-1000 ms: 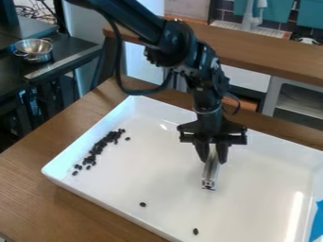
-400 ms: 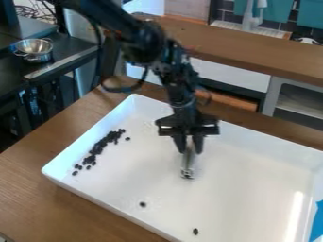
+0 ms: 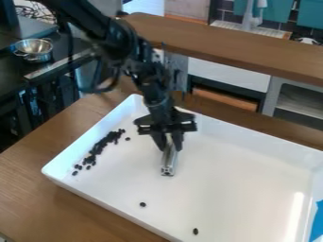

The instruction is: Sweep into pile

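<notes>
Bits (image 3: 96,150), small and black, lie in a long, bumpy pile near the left wall of the big white tray (image 3: 252,184). One sits just beside the pile, and two more lie well apart from it, near the front wall. My end effector (image 3: 170,145) hangs down over the tray and pinches a shiny metal bar (image 3: 169,161) between its two fingers. The bar points down, between the pile and the middle of the tray. I cannot tell if it touches the bottom. The tray sits on a brown wood surface (image 3: 38,189).
</notes>
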You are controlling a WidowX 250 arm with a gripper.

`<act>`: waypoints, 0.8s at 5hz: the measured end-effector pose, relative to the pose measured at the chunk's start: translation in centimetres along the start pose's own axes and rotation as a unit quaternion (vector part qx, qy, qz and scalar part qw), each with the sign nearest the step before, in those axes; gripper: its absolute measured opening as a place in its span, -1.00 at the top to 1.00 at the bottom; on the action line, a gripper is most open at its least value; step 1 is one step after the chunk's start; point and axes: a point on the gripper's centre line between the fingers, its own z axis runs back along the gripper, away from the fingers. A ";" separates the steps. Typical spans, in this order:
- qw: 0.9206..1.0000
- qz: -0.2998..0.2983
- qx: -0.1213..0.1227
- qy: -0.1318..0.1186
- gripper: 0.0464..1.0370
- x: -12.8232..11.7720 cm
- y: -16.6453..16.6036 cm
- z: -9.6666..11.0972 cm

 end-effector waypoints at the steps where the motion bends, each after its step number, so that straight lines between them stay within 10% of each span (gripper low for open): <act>1: 1.000 0.009 0.006 -0.006 0.39 0.0 2.5 0.5; 4: 0.998 0.031 0.038 -0.046 0.39 -0.9 9.9 3.0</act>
